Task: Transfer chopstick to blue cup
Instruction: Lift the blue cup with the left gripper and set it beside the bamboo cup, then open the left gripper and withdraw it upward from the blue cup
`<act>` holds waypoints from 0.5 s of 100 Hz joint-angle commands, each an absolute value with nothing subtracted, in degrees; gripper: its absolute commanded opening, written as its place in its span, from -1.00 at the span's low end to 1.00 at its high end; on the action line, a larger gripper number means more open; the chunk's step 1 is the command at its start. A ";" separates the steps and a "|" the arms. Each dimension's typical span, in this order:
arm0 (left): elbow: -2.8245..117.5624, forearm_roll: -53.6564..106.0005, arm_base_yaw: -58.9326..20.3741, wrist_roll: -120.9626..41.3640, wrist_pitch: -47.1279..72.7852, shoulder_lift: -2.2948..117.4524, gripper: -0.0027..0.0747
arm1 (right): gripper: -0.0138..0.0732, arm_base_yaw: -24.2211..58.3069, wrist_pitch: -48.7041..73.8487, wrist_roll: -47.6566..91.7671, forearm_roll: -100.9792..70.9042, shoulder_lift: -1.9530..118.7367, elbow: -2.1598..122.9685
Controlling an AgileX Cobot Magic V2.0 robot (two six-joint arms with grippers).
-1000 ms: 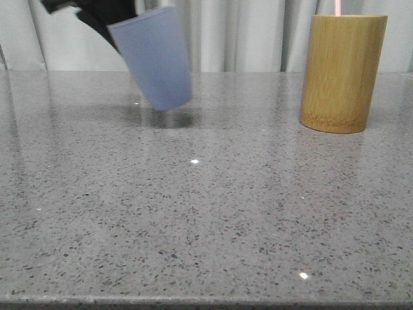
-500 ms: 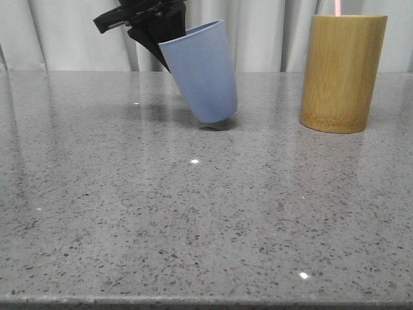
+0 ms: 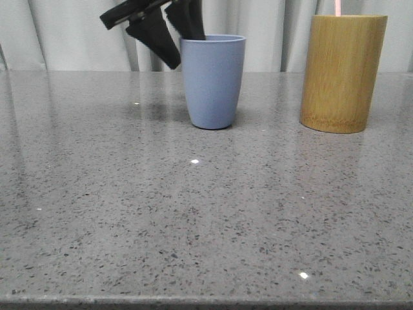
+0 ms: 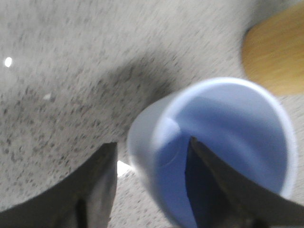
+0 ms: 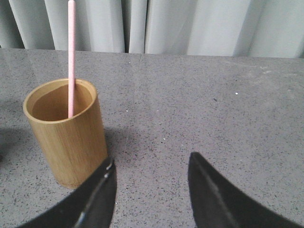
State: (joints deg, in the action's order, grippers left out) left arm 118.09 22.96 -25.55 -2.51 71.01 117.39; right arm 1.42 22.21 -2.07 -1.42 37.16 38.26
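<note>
The blue cup [image 3: 213, 84] stands upright on the grey table, left of the bamboo cup [image 3: 342, 71]. My left gripper [image 3: 177, 45] hangs over the blue cup's left rim. One finger is inside the cup and the other is outside, with a gap to the wall, so it is open. In the left wrist view the left gripper [image 4: 152, 145] straddles the wall of the blue cup [image 4: 228, 118]. One pale pink chopstick [image 5: 71, 57] stands in the bamboo cup [image 5: 66, 142]; its tip shows in the front view [image 3: 337, 7]. My right gripper [image 5: 152, 164] is open and empty beside the bamboo cup.
The speckled grey table [image 3: 206, 213] reaches to a front edge at the bottom of the front view. Pale curtains [image 3: 271, 32] hang behind it. The bamboo cup's edge also shows in the left wrist view [image 4: 275, 52].
The blue cup moved right while tilted in my left gripper and now stands upright on the table. The left jaws have opened off its wall.
</note>
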 commanded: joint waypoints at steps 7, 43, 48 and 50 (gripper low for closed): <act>123.54 26.03 -26.04 -2.01 69.41 114.05 0.00 | 0.17 1.12 18.15 -1.90 -1.23 37.45 40.17; 131.97 25.61 -25.82 -2.30 72.54 112.76 0.00 | 0.17 1.12 19.13 -1.90 -1.23 37.45 40.17; 131.97 24.46 -25.80 -2.30 72.54 112.20 0.00 | 0.17 1.12 19.13 -1.90 -1.23 37.45 40.17; 131.97 23.82 -25.67 -2.30 72.54 111.91 0.00 | 0.17 1.12 19.13 -1.90 -1.23 37.45 40.17</act>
State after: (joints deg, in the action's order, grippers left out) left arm 129.95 23.54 -25.55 -2.51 71.81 116.91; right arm 1.42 23.07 -2.07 -1.42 37.16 38.26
